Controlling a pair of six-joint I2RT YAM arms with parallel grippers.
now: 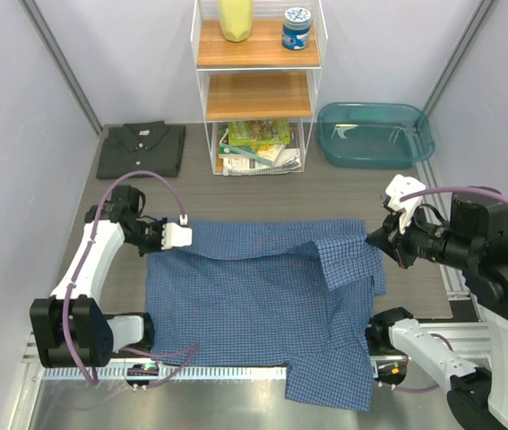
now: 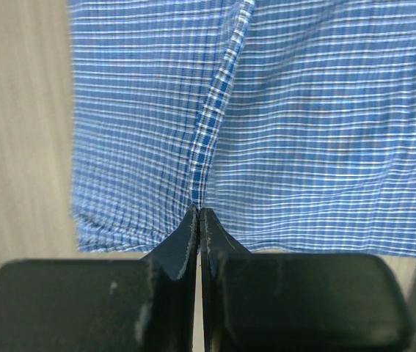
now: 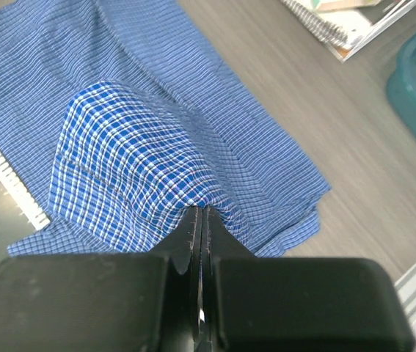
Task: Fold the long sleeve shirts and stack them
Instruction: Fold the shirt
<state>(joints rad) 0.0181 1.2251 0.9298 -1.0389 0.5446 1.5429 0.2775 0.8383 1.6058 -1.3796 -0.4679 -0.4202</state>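
We see the left end effector (image 1: pixel 188 236) pinching the blue shirt (image 1: pixel 245 305) at ten o'clock, the right end effector (image 1: pixel 374 240) at two. The grey shirt (image 1: pixel 142 150) lies folded at eleven.

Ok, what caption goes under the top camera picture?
The left gripper and right gripper each pinch a raised fold of the blue checked shirt; the grey shirt lies folded behind.

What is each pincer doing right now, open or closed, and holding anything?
Left pincer: closed, pinching a fold of the blue check shirt.
Right pincer: closed, gripping a raised bunch of the same shirt.
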